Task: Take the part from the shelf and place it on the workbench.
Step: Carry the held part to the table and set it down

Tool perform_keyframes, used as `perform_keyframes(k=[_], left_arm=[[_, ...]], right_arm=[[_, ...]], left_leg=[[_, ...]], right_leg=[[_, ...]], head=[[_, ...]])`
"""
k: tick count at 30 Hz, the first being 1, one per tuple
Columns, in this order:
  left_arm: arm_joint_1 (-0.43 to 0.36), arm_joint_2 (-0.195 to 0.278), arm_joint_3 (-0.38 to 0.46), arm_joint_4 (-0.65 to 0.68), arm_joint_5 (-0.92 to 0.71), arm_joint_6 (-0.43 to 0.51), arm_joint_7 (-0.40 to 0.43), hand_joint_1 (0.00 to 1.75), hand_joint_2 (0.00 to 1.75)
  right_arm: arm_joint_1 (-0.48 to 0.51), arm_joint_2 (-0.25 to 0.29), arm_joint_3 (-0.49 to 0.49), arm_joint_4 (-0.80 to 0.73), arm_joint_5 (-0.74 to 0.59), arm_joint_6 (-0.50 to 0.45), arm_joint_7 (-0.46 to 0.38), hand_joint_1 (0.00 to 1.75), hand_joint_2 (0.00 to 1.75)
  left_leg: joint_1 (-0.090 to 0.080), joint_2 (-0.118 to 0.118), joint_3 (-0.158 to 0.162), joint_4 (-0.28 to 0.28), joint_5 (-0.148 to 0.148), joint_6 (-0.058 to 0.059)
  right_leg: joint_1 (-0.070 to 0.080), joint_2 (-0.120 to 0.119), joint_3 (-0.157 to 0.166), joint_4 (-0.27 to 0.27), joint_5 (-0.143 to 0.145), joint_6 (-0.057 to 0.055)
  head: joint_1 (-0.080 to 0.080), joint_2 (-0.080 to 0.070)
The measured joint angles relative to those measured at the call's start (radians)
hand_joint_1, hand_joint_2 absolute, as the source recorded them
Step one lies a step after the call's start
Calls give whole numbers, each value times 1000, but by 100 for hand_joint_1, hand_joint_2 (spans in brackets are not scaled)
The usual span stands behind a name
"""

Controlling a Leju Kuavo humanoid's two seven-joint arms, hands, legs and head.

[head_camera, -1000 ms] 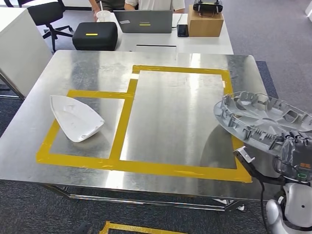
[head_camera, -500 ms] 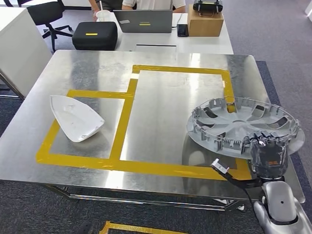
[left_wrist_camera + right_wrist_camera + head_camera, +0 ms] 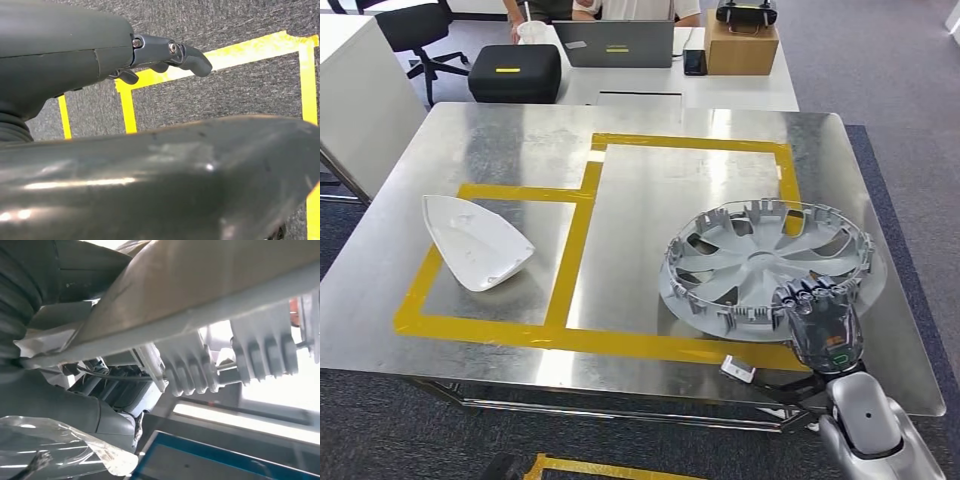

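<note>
While the big grey wheel cover (image 3: 765,263) sits low over the shiny bench (image 3: 509,130), the right hand (image 3: 822,322) holds its near edge, fingers curled over the rim. Since a moment ago, the hand has carried it left, further over the yellow tape (image 3: 569,265). It is round, with spokes and little clips. The left hand (image 3: 166,52) hangs holding nothing, fingers apart.

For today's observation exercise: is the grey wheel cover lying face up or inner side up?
Inner side up: the wheel cover shows its raised rim clips and ribbed underside, gripped at its near edge by the right hand.
</note>
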Motion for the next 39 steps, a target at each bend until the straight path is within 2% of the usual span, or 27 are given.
perform_keyframes(k=[2, 6, 14, 18, 27, 28, 31, 32, 35, 39], left_arm=[[-1, 0, -3, 0, -3, 0, 3, 0, 0], [-1, 0, -5, 0, -4, 1, 7, 0, 0], [-1, 0, -10, 0, -7, 2, 11, 0, 0], [-2, 0, -16, 0, -14, 3, 13, 0, 0], [-2, 0, -19, 0, -13, 7, 13, 0, 0], [-2, 0, -19, 0, -13, 8, 13, 0, 0], [-1, 0, -19, 0, -13, 15, 16, 0, 131], [-1, 0, -19, 0, -13, 18, 18, 0, 131], [1, 0, -18, 0, -13, 28, 27, 0, 0], [4, 0, -18, 0, -11, 40, 33, 0, 0]], right_arm=[[0, 24, -23, 7, 0, -3, -36, 175, 175], [0, 57, -61, 14, 0, -3, -53, 175, 175], [0, 90, -104, 21, -4, -4, -87, 175, 175], [-12, 118, -165, 22, -6, 5, -123, 175, 175], [-66, 145, -296, 54, -14, 71, -107, 175, 175], [-69, 147, -303, 58, -20, 80, -104, 131, 175], [-85, 157, -329, 72, -54, 125, -97, 0, 175], [-93, 159, -340, 76, -65, 139, -97, 0, 175], [-117, 163, -372, 86, -78, 175, -103, 0, 175], [-131, 175, -395, 91, -76, 233, -107, 0, 175]], left_leg=[[0, 0, 0, 0, 0, 0], [0, 0, 0, 0, 0, 0], [0, 0, -1, 2, 0, 0], [0, 0, -2, 2, 0, 0], [0, 0, -3, 3, 0, 1], [0, 0, -3, 4, 0, 1], [0, 0, -3, 4, 0, 1], [0, 0, -3, 4, 0, 1], [0, 0, -3, 4, 0, 1], [0, 0, -3, 4, 0, 1]], right_leg=[[0, 0, 0, 0, 0, 0], [0, -1, 0, 0, 0, 0], [0, 0, 0, 0, 1, 1], [0, -1, 0, 0, 1, 2], [0, 0, 0, 0, 2, 3], [0, 0, 0, 0, 2, 3], [0, -1, 0, 0, 2, 3], [0, -1, 0, 0, 2, 3], [0, -1, 0, 0, 2, 3], [0, 0, 0, 0, 2, 4]], head=[[0, 0], [0, 0], [0, 0], [0, 0], [0, 0], [0, 0], [0, 0], [0, 0], [0, 0], [0, 0]])
